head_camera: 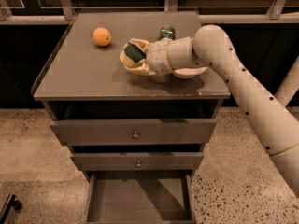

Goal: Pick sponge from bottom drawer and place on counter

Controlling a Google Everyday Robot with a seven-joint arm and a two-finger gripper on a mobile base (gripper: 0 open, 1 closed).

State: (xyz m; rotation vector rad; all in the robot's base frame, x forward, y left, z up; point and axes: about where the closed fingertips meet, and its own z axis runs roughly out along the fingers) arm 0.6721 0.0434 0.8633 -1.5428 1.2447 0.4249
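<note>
Jaws opening around the sponge (134, 51), the cream-coloured gripper (132, 56) hangs low over the middle of the counter (79, 76); whether the sponge touches the surface cannot be told. An orange fruit (102, 36) sits near the gripper's tip toward the back of the counter, and a green-topped jar (167, 32) stands just behind the wrist, partly hidden by it. The smooth, pale arm (243, 92) reaches in from the side and crosses the counter's right edge. The counter is flat, matt grey, with a thin raised rim. Below it are two knobbed drawers (135, 132), and under them the bottom drawer (139, 200) stands pulled out, a shallow grey box. The sponge shows as a small, dark green curved patch between the fingers (127, 64).
</note>
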